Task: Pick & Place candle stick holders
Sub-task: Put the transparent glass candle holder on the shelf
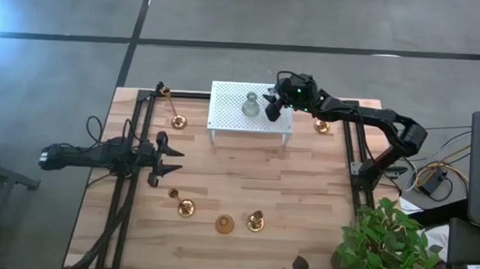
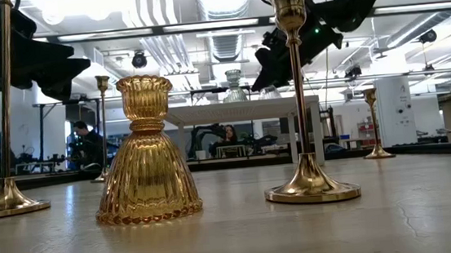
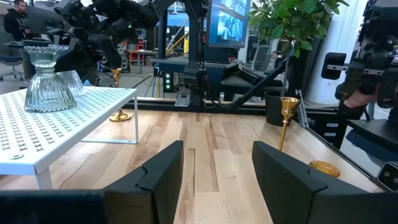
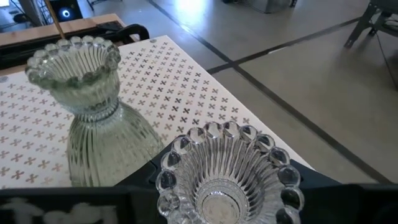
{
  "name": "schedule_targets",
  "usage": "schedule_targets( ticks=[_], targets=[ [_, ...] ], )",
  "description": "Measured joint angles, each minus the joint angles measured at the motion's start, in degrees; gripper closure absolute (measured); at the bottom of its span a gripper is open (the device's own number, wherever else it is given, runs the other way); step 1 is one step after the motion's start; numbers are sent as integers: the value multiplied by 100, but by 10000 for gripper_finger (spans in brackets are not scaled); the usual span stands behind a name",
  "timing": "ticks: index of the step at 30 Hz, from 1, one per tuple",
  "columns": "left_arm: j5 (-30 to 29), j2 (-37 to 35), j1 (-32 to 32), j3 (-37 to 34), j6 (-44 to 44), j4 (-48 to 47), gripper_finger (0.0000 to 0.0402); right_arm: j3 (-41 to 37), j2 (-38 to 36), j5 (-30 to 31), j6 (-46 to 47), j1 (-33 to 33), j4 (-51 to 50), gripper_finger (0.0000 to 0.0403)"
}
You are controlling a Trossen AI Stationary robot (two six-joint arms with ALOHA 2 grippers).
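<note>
The right gripper (image 1: 272, 104) hangs over the rack (image 1: 224, 117), fingers closed on a clear holder (image 4: 229, 174), upright with its cup facing up. Just beside it, toward the rack's middle, a grey-green holder (image 1: 251, 105) stands upright on the rack. The left gripper (image 1: 173, 161) waits open, well away from the rack, so the right arm is nearer

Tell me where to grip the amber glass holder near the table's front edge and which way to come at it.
Grip the amber holder at its narrow waist, just under the flared cup, where the bell-shaped skirt pinches in. Come down from straight above with the fingers either side of the waist: it stands upright, and the wide ribbed skirt would likely spread the fingers too far. A brass holder stands close on one side, so close across the other axis.
</note>
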Motion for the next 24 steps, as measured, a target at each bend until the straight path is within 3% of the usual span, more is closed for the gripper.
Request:
schedule_targets(
  ticks=[24],
  targets=[
    [0, -2, 2, 0, 0, 0, 204, 2, -2, 20, -40, 4, 466, 153]
  ],
)
